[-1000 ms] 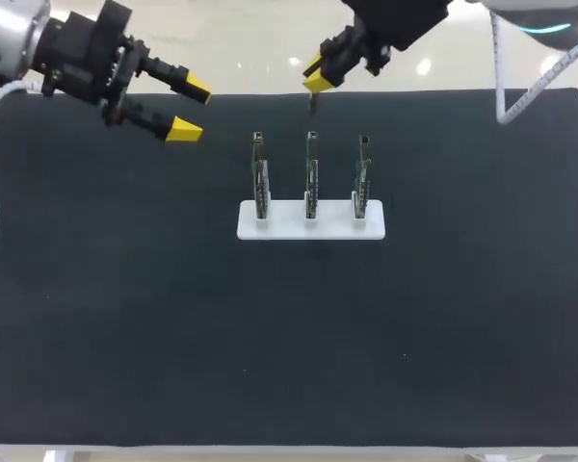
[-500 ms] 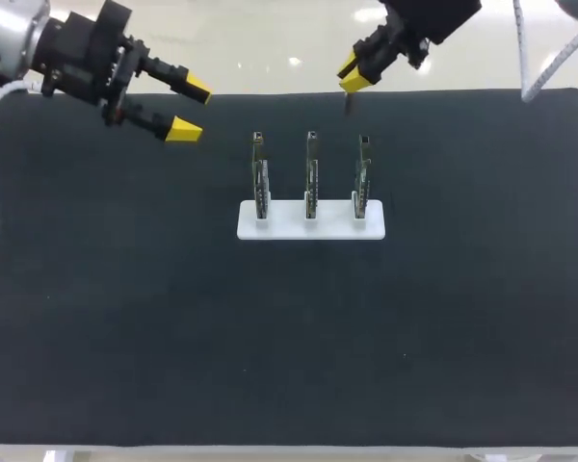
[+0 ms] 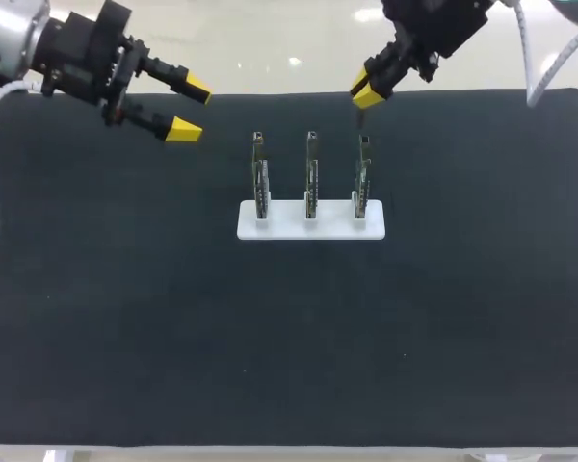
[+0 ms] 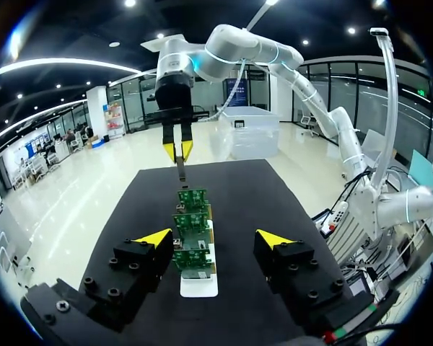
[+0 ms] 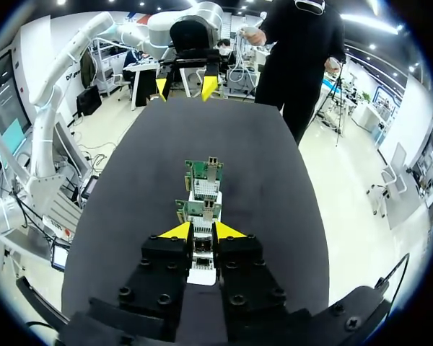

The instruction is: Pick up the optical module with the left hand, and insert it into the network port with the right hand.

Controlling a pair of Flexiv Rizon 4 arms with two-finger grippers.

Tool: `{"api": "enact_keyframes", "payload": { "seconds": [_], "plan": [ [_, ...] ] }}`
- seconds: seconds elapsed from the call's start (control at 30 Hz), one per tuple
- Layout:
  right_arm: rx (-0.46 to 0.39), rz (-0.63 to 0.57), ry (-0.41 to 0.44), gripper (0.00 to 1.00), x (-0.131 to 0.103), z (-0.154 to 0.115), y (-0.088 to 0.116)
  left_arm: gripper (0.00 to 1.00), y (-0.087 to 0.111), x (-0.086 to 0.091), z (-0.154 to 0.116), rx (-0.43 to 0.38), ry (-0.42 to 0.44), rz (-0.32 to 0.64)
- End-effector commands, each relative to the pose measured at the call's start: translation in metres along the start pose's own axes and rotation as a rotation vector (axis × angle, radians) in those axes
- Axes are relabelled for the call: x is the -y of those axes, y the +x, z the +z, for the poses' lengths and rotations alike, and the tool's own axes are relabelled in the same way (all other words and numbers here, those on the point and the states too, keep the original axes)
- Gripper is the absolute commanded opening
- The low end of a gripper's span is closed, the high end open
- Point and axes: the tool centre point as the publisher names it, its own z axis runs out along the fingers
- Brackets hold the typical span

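Optical module (image 4: 180, 170) pinched by right gripper (image 4: 177, 151), clearest from left wrist; left gripper (image 3: 191, 112) wide, empty.

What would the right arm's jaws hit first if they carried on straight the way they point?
Most likely the circuit board at the right end of the row. The right arm's jaws point down toward it, and the optical module they hold would touch first; depth is unclear.

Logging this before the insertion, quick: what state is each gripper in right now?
Left gripper: open, holding nothing.
Right gripper: shut on the optical module.
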Motion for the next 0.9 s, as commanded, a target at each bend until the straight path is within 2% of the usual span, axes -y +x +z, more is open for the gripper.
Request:
{"api": "enact_keyframes", "payload": {
  "seconds": [0.03, 0.53, 0.9],
  "plan": [
    [0.014, 0.007, 0.021, 0.0, -0.0027, 0.0033, 0.0043, 1.0, -0.0004, -0.0005, 0.0004, -0.004, 0.0, -0.001],
    [0.021, 0.019, 0.033, 0.0, -0.0031, 0.0033, 0.0044, 1.0, -0.0004, -0.0005, 0.0004, -0.004, 0.0, -0.001],
    [0.037, 0.019, 0.062, 0.0, -0.0005, -0.0012, 0.0136, 1.0, -0.0004, -0.0005, 0.0004, -0.004, 0.0, -0.001]
  ]
}}
